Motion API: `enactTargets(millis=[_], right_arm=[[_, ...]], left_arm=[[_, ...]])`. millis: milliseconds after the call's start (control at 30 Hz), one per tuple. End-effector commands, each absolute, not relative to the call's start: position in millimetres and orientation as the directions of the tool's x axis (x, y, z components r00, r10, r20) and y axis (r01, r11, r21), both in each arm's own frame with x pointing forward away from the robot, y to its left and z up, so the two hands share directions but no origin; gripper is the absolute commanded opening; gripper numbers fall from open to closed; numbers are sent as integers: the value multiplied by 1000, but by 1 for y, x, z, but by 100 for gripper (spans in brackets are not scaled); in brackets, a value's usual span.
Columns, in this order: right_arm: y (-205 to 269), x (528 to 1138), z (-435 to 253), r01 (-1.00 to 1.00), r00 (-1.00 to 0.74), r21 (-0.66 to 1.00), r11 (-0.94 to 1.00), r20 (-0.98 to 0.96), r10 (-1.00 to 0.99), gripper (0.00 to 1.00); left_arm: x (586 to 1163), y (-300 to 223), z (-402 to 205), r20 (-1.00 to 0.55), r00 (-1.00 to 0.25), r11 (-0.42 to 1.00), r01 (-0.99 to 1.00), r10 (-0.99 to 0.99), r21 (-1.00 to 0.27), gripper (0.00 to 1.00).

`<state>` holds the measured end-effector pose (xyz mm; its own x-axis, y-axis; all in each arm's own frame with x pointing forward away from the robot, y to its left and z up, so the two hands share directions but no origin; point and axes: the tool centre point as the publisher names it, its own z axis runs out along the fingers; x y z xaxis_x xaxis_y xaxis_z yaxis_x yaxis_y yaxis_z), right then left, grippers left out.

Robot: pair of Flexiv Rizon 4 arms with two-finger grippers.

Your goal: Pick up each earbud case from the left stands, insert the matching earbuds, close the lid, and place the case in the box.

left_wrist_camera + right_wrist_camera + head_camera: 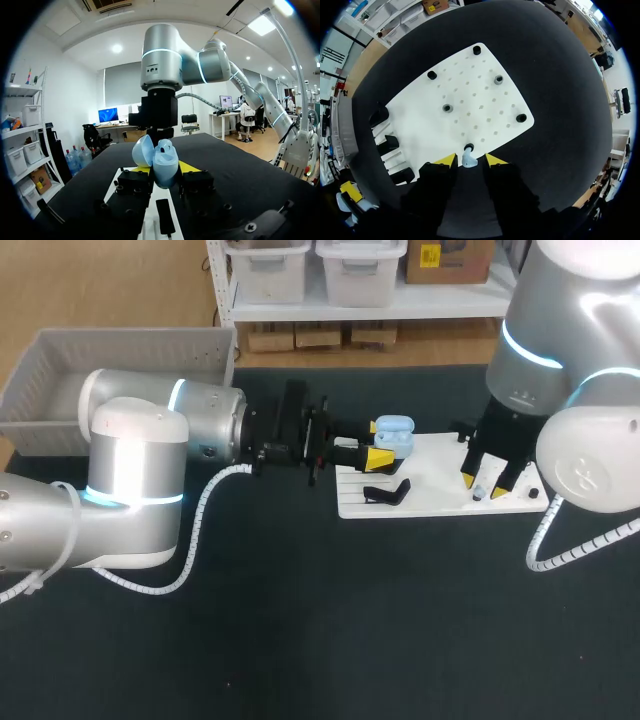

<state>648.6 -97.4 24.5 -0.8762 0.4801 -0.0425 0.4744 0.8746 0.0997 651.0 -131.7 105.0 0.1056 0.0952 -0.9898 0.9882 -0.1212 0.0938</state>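
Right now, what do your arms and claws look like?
Left arm and right arm: rounded silver-grey shells, glowing cyan rings at the joints, each with a white spiral-wrapped cable looping outside. Left claw and right claw: black bodies, two fingers, yellow tips.

Bright, even light falls from overhead. It glares off the glossy silver-white shell of the right arm [590, 310]. The flat white plastic pegboard [440, 475] shines against the matte black tabletop [330, 640], where shadows are faint and soft.

Pale-blue earbud case [395, 436], lid open
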Motion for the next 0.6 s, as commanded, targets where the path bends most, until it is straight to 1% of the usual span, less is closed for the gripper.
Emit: enactTargets(millis=[33,600], right_arm=[[-98,651,22,477,-875,97,873,-40,483,32],[-97,649,17,480,-875,95,872,-24,484,30]], left_arm=[[650,-132,104,-990,108,-119,988,94,96,0],[650,-132,104,-990,108,-119,988,94,96,0]])
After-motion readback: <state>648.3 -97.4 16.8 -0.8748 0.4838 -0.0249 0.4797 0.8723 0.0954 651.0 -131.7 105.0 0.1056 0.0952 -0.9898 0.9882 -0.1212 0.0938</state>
